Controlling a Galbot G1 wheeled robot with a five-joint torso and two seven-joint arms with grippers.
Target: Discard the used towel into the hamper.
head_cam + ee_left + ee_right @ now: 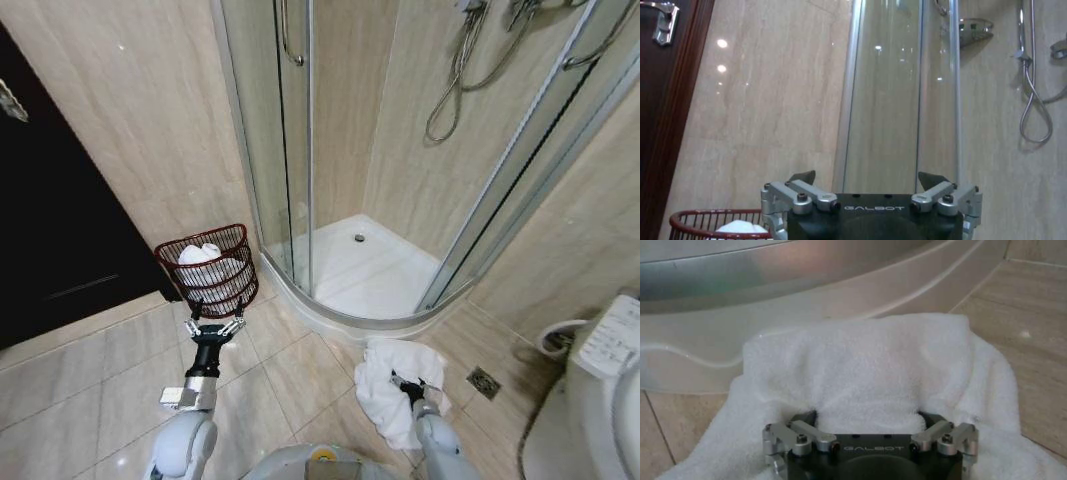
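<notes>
Shower enclosure [400,150] with curved glass takes up the corner, its white tray rim [330,318] edging the beige tiled floor [100,370]. Hamper [211,268] sits against the wall by the dark door [50,230], something white already in it. White towel [395,385] lies crumpled on the floor just below the tray rim. Right gripper [867,421] is open around a fold of it. Left gripper [214,328] hovers spread open just in front of the hamper. Both read "GALBOT". Floor between them is open.
</notes>
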